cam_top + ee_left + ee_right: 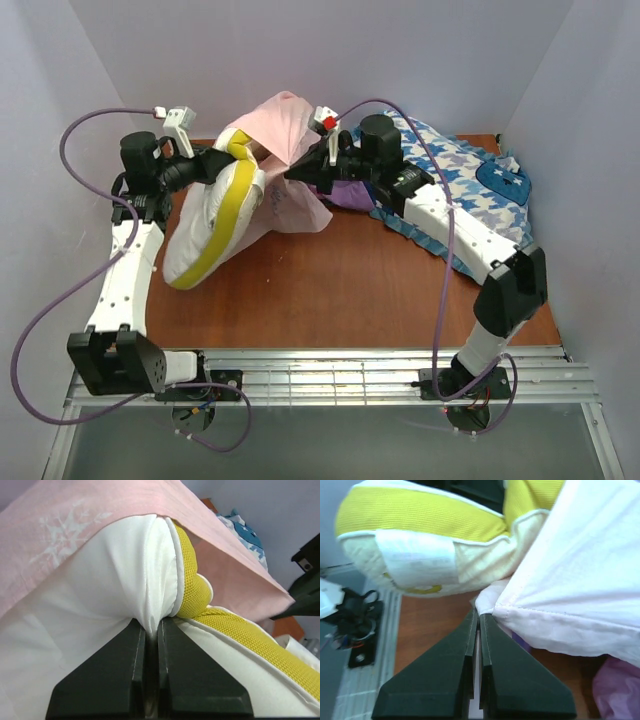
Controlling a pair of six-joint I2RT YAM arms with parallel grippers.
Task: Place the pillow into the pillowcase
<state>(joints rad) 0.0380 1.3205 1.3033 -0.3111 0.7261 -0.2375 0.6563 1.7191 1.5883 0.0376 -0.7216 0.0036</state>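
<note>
The white pillow [200,235] with its yellow side edge [232,205] stands tilted at the left of the table, its upper end tucked under the pale pink pillowcase [285,125]. My left gripper [222,160] is shut on a fold of the pillow's white cover [115,595], with the pillowcase [125,515] draped over it. My right gripper [480,612] is shut on the hemmed edge of the pillowcase [570,570]; the pillow [420,515] and its white tag [415,557] hang just beyond it. In the top view the right gripper [292,172] sits at the right side of the lifted cloth.
A blue-and-white houndstooth cushion [460,185] lies at the back right under the right arm. Bare wooden table [340,290] lies in front. Walls close in on the left, back and right. A metal rail [350,375] runs along the near edge.
</note>
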